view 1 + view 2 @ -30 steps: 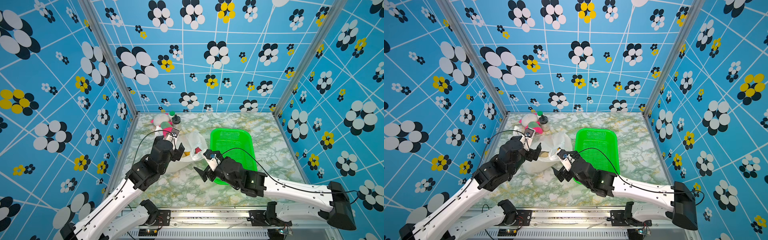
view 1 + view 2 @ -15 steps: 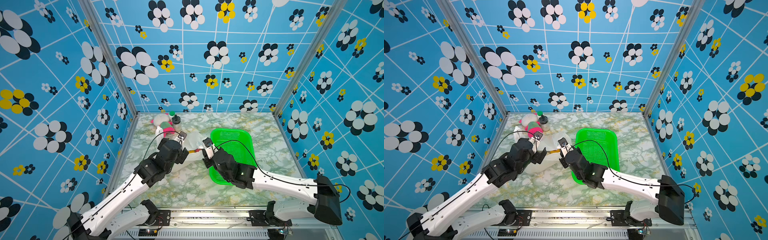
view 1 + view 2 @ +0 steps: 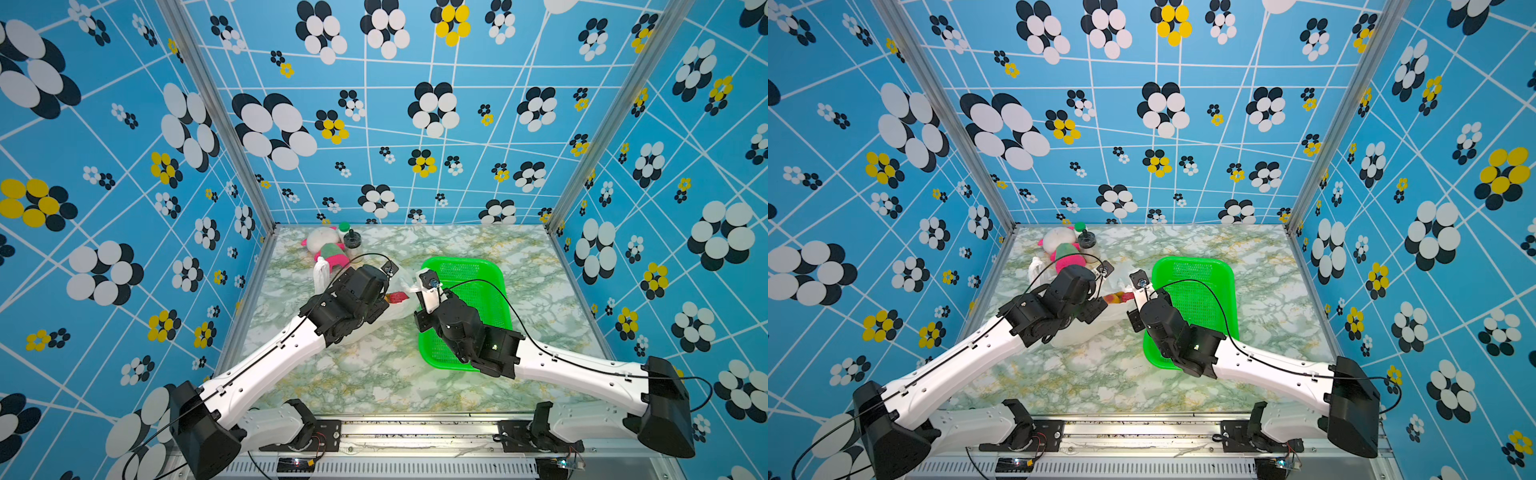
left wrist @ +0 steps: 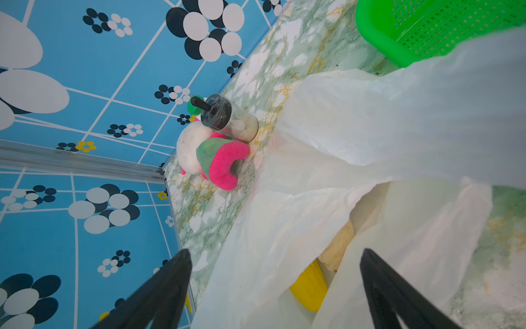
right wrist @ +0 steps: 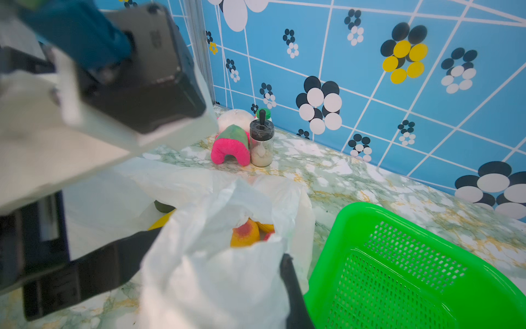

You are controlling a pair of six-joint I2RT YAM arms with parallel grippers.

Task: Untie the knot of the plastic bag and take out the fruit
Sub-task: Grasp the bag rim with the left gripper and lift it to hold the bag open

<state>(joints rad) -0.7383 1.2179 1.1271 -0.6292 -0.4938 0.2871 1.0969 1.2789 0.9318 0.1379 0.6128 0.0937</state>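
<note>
Surface: green-veined marble tabletop [image 3: 374,374] inside blue flowered walls; green basket [image 3: 461,261] right of centre in both top views.
Bag: plastic bag [image 5: 222,273] lies just left of the basket, mouth gaping; no knot is visible.
Fruit: fruit [image 5: 244,233] sits inside, with orange-red and yellow pieces showing.
Right gripper: right gripper [image 5: 286,265], spread wide a second ago, now pinches the bag's rim film.
Left gripper: left gripper [image 4: 273,287] has its jaws wide and empty, straddling the opening.
Meaning: the mouth is probably being held open for the left's reach.

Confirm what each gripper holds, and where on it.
Right gripper is shut on the plastic bag, pinching thin film at the rim of its open mouth. Left gripper is open over the bag, holding nothing.
</note>
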